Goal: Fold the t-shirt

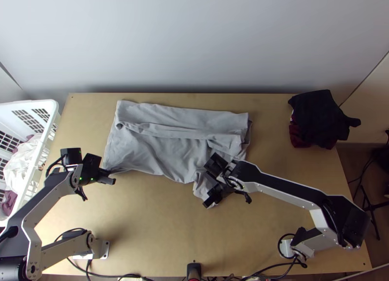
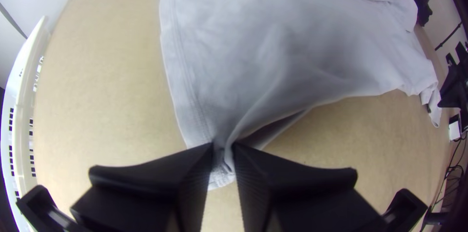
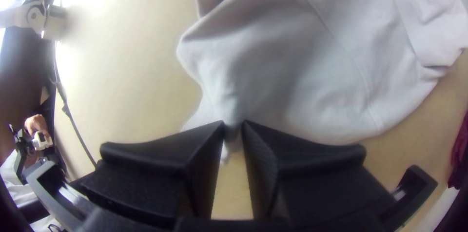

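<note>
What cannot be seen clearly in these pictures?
Top view: part of the t-shirt, under the right end effector.
Left wrist view: part of the pinched cloth, behind the left end effector.
Top view: left side of the basket, cut off by the edge.
Top view: garments in the dark pile, bunched together.

A light wooden table (image 1: pixel 160 218) carries a gray t-shirt (image 1: pixel 160 152), spread from its middle toward 11 o'clock, a long fold running across the shirt's far part. At 2 o'clock, a bunched pile of black clothing (image 1: pixel 316 111) and dark red cloth (image 1: pixel 301 139) reaches past the edge. Robot arm bases stand at 8 o'clock (image 1: pixel 99 248) and 4 o'clock.
</note>
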